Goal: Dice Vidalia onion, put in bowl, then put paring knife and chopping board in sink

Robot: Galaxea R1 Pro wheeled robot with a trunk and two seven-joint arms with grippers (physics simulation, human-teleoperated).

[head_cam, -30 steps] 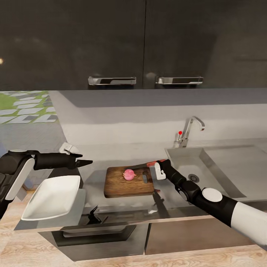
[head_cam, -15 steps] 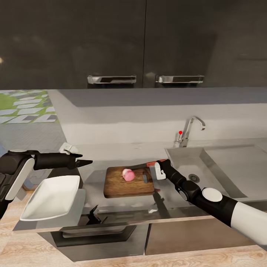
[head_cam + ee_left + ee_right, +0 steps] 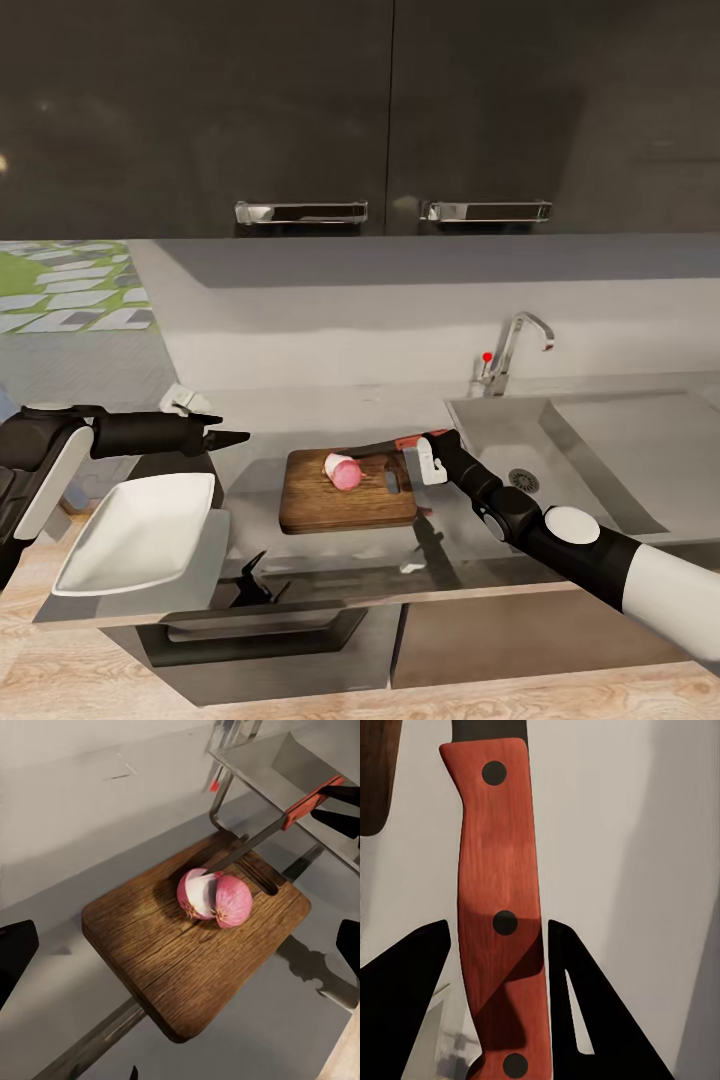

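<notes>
Right now your right jaws are clamping the red three-rivet handle of the slim paring knife, one black finger pressing on each side of it. The knife's dark blade is reaching over the dark brown wooden chopping board, its tip touching the pink Vidalia onion. That onion is sitting near the middle of the board, split into two halves that are leaning against each other, one pale cut face showing in the left wrist view. The board is lying flat on the glossy grey counter, its slot-shaped handle hole at the end nearest the grey steel sink. The sink, with its chrome tap, is just beyond the board on your right arm's side. Your left jaws are hovering apart, holding nothing, beyond the board's opposite end, above the shallow white squarish bowl, which is resting on the counter's end.
</notes>
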